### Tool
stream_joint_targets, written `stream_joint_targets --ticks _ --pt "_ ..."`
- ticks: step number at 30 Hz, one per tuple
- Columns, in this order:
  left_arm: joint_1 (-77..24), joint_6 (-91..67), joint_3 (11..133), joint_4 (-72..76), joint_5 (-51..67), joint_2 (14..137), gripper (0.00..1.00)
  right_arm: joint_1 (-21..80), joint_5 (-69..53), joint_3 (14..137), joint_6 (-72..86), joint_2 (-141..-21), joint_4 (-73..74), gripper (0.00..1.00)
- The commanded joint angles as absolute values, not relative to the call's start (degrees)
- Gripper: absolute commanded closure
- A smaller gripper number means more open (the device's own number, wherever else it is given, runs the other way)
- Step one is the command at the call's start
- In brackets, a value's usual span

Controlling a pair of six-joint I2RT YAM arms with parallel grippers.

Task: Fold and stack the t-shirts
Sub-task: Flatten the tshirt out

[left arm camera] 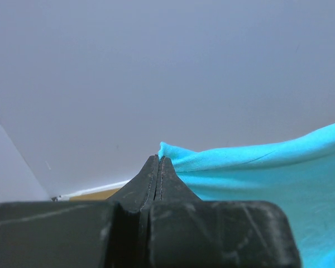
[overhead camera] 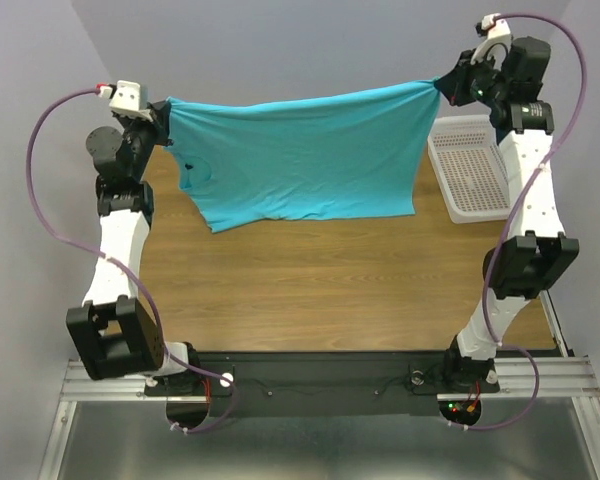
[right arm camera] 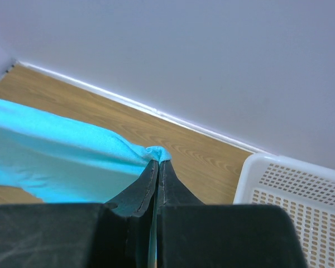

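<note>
A turquoise t-shirt [overhead camera: 300, 160] hangs stretched in the air over the far part of the table, held at two corners. My left gripper [overhead camera: 162, 112] is shut on its left corner; the left wrist view shows the fabric [left arm camera: 257, 167] pinched at the closed fingertips [left arm camera: 158, 158]. My right gripper [overhead camera: 448, 88] is shut on the right corner; the right wrist view shows the cloth [right arm camera: 61, 162] bunched at the closed fingertips [right arm camera: 158, 161]. The shirt's lower edge hangs just above the wood.
A white perforated basket [overhead camera: 468, 170] stands at the table's right far side, also in the right wrist view [right arm camera: 296, 195]. The wooden table [overhead camera: 320, 280] stretches toward the arm bases. Grey walls close in behind and at the sides.
</note>
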State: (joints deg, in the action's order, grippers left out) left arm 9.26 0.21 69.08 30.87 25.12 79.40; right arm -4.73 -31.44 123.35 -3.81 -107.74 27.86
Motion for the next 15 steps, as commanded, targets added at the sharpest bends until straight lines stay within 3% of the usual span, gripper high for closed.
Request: stream_joint_targets --ticks 1,15 --pt "9.84 -3.95 68.12 40.07 24.0 69.18 1.0 -5.97 -32.52 126.56 -0.71 -98.18 23.29 0.99" --pt "9.84 -12.3 70.92 44.12 15.91 53.8 1.0 -11.59 -38.85 142.64 13.88 -93.78 24.17 0.99"
